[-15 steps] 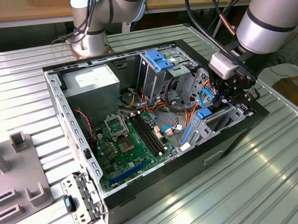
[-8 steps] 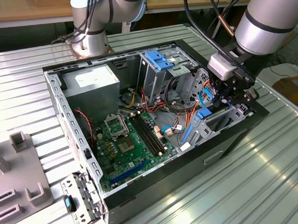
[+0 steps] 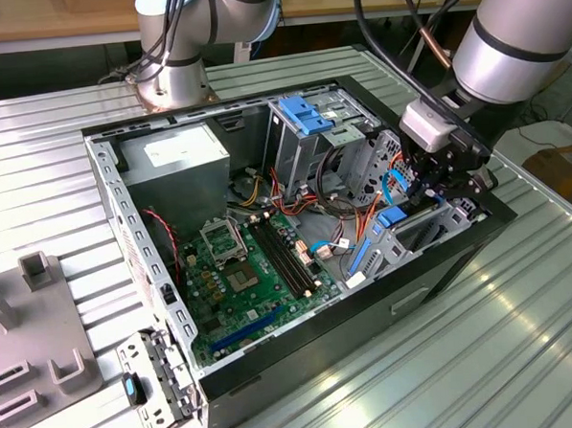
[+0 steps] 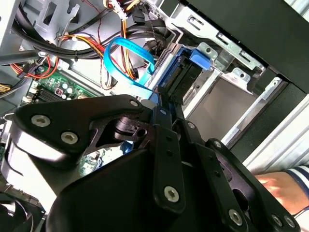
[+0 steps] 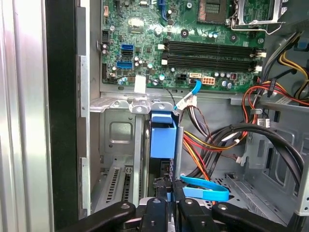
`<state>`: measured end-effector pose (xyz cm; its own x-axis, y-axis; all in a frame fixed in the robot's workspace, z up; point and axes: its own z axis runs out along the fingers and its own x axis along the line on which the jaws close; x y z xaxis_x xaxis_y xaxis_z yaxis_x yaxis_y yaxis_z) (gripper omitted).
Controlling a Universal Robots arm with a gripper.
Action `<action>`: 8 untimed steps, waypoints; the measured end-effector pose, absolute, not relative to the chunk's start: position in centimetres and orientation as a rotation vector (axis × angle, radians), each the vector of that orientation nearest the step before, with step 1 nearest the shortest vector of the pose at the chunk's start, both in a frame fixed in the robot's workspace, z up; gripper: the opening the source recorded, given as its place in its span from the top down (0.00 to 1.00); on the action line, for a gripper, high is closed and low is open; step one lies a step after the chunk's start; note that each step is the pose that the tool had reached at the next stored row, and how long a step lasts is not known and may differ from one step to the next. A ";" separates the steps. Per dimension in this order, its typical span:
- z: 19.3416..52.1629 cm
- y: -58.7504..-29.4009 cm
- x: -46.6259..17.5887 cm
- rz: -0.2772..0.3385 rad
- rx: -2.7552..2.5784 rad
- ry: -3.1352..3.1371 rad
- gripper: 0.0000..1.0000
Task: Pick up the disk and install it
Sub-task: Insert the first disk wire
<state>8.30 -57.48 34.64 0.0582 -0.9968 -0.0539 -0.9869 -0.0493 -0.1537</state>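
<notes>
my hand [image 5: 168, 189] is down in the drive bay at the exterior view's right end of the open pc case [image 3: 112, 194]. fingers are pulled in and clamped on the near edge of the disk [image 5: 162, 137]. disk stands on edge in the metal bay, blue rails framing it, just beside the motherboard [image 5: 193, 48]. thin blue cable [image 5: 205, 189] loops right by my fingers. case sits on the ribbed metal tabletop [image 3: 391, 381].

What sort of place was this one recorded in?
Probably a robotics lab or workshop: an opened computer case lies on a ribbed metal table, the arm's base stands beside it, and wooden workbenches stand behind. The gripper grips the disk inside.
</notes>
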 end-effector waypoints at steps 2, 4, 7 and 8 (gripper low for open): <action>34.7 -57.5 8.3 -0.100 -2.171 2.057 0.84; 34.7 -57.5 8.3 -0.100 -2.171 2.057 0.84; 34.5 -57.5 8.3 -0.091 -2.166 2.053 0.84; 34.5 -57.5 8.3 -0.086 -2.163 2.052 0.84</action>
<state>8.27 -57.47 34.52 0.0579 -0.9961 -0.0671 -0.9869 -0.0470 -0.1543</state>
